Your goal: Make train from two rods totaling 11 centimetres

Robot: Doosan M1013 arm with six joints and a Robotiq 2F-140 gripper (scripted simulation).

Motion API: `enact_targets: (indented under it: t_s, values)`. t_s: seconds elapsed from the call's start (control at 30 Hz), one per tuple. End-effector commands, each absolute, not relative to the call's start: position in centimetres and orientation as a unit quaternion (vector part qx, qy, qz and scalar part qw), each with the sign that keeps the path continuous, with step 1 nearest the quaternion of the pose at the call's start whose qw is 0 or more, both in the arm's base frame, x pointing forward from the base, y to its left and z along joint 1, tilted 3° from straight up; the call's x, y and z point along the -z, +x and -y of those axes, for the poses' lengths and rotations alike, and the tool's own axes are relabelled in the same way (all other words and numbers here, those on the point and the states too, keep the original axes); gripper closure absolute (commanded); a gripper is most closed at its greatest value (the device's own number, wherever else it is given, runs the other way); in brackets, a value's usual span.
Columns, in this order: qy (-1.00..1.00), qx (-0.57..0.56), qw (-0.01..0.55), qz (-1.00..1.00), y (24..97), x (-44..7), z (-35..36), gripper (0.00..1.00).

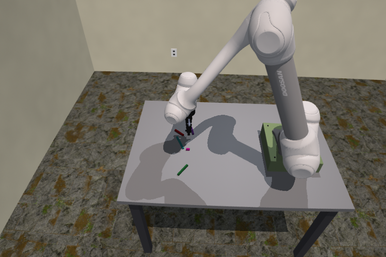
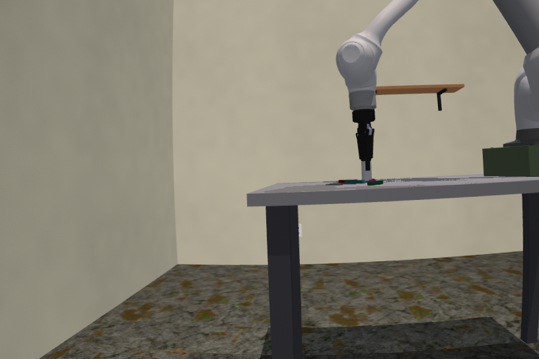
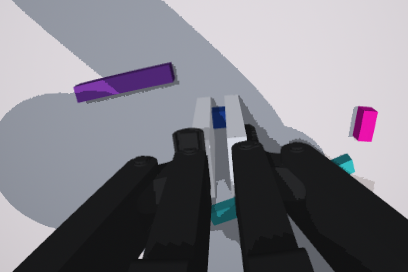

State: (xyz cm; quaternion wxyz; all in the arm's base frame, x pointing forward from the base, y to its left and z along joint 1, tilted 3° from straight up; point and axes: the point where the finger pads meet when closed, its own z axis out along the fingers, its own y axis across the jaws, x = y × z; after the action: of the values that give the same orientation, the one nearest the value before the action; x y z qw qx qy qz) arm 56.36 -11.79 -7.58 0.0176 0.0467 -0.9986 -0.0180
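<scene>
One blue rod (image 3: 218, 117) sits pinched between the jaws (image 1: 188, 134) (image 2: 366, 178), low over the surface (image 1: 233, 179) (image 2: 392, 195) (image 3: 310, 41). Just beside them lies the turquoise rod (image 1: 179, 142) (image 2: 355, 181) (image 3: 223, 211), its long axis slanting from near the red rod (image 1: 179, 132) (image 2: 341, 181) towards the magenta rod (image 1: 187, 149) (image 2: 372, 179) (image 3: 366, 125). Blue probably must join one turquoise end, in line; either neighbour could crowd it. No container shows.
</scene>
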Motion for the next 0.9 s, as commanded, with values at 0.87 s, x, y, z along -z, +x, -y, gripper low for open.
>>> enact_targets:
  t_s: [0.87]
  values:
    - [0.046,0.019,0.019,0.999,56.15,7.54,11.64,0.97]
